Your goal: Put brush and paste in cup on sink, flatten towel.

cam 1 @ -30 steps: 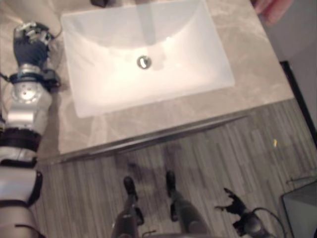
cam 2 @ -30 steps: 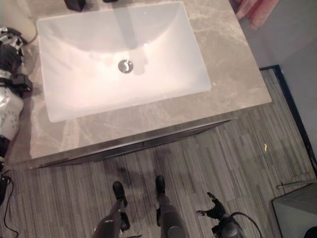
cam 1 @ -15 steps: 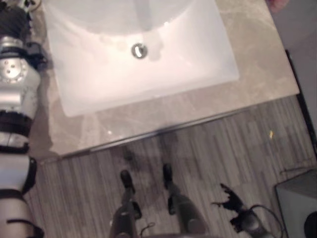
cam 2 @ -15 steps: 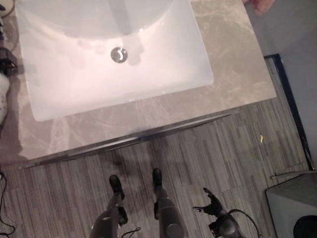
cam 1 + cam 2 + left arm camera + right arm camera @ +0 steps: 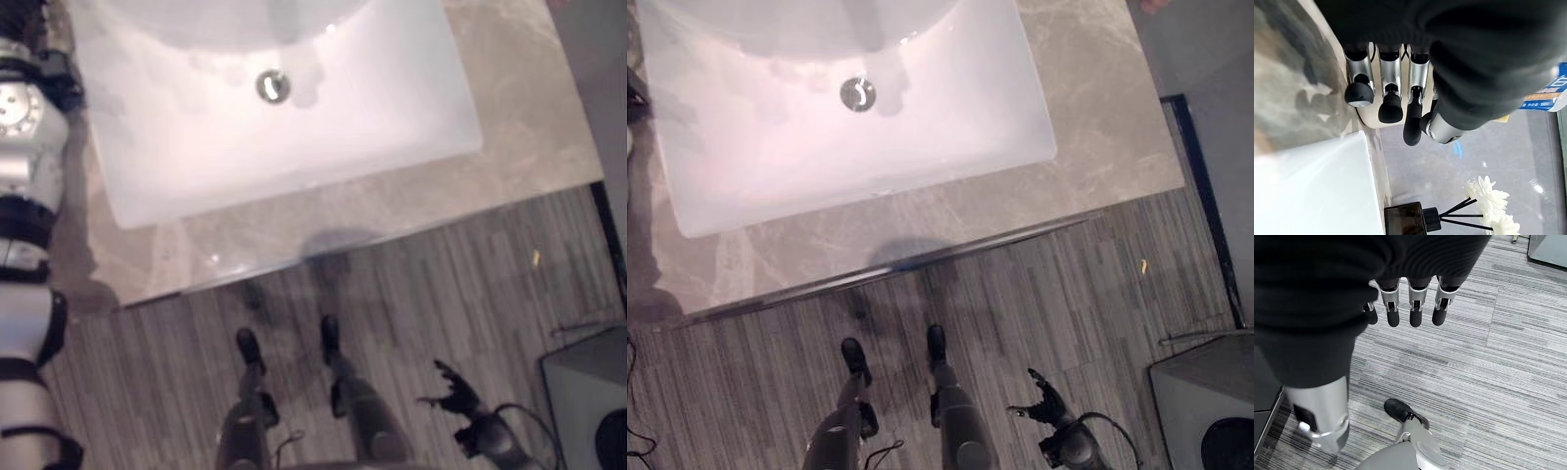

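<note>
In the left wrist view my left hand [image 5: 1391,88] hovers over the marble counter beside the sink, fingers relaxed and holding nothing. Just past its fingertips lies a cream rounded cup-like thing [image 5: 1371,120]; I cannot tell whether they touch it. A blue-and-white labelled item [image 5: 1550,93] pokes in behind the wrist cover. My right hand [image 5: 453,390] hangs low over the floor, away from the counter, with its fingers [image 5: 1415,308] straight and empty. A pink sliver [image 5: 1156,5] shows at the counter's far right corner.
The white sink basin [image 5: 411,108] with its drain [image 5: 272,85] is set in the grey marble counter [image 5: 519,137]. A dark diffuser bottle [image 5: 1410,220] with white flowers [image 5: 1488,196] stands behind the sink. A grey bin [image 5: 588,401] sits on the floor at the right.
The camera has tilted down, so the sink has slid up the picture and my left hand has passed the top left edge. The right hand has stayed by the floor.
</note>
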`<state>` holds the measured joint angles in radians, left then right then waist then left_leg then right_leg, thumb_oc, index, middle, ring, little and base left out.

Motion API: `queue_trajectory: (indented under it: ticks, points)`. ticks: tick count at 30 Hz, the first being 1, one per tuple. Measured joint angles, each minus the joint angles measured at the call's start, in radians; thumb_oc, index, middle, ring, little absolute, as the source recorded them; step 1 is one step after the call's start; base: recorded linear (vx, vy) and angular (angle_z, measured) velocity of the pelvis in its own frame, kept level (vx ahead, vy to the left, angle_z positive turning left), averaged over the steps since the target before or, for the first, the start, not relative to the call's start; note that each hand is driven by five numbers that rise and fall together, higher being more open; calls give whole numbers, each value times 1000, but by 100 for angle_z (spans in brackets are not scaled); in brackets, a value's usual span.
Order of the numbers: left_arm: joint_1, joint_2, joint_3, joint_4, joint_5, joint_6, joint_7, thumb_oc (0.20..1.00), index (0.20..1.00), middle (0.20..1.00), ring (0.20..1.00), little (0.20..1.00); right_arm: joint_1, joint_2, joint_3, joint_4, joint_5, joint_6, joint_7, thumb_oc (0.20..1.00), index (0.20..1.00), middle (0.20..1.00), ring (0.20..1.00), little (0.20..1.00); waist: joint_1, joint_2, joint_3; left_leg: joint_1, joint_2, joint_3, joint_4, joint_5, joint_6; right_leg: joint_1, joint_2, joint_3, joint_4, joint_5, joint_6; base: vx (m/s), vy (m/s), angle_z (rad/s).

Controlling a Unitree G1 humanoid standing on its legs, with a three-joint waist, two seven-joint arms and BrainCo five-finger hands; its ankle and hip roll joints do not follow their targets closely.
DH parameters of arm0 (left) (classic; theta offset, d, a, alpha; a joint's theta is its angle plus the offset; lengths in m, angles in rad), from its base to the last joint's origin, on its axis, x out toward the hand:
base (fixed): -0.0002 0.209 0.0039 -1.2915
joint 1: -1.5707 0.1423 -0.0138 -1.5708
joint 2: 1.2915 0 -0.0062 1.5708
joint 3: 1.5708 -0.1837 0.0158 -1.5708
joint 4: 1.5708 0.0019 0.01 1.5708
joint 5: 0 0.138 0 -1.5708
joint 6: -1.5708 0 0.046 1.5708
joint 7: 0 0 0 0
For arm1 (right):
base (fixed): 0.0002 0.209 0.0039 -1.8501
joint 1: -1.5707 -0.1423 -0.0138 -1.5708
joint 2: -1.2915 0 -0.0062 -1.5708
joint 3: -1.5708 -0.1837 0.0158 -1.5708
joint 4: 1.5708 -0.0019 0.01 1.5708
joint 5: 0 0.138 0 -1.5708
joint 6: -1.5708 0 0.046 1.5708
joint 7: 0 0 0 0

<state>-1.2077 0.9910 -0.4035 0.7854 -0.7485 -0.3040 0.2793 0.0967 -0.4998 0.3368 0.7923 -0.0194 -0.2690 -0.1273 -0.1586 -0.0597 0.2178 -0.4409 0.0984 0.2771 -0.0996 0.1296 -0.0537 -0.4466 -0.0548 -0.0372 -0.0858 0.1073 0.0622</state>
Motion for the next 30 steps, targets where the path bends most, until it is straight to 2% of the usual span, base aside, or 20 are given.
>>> queue_trajectory:
  ticks: [10, 23, 29, 30]
  points:
    - [-151, 28, -101, 96, 1, 4, 0, 200, 200, 200, 200, 200, 7, -15, -1, 9, 22, -10, 5, 1000, 1000, 1000, 1000, 1000, -4, 0, 0, -51, 0, -1, 0, 9, 3, -49, 0, 0, 0, 10, -1, 0, 0, 0]
    - [-181, 27, -106, 108, 2, 4, 0, 200, 200, 200, 200, 200, 5, -14, -1, 7, 22, -11, 8, 1000, 1000, 1000, 1000, 1000, -5, 1, 0, -63, 0, -5, 0, 11, 3, -59, 0, -6, 0, 10, -2, 0, 0, 0]
    - [72, 38, -46, -114, 21, -7, -7, 200, 200, 200, 200, 200, -1, -13, -1, 10, 21, -9, -1, 1000, 1000, 1000, 1000, 1000, 7, 3, -1, 10, 0, -17, 0, 11, 3, 12, -2, -11, 0, 10, -2, -10, -12, -2]
    - [163, 41, 5, -200, 21, -12, -9, 200, 200, 200, 200, 200, -7, -8, -8, 17, 21, -4, -4, 1000, 1000, 1000, 1000, 1000, 4, 6, 1, 24, 0, -17, 0, 11, 3, 22, -2, -10, 0, 10, -2, 0, 0, 0]
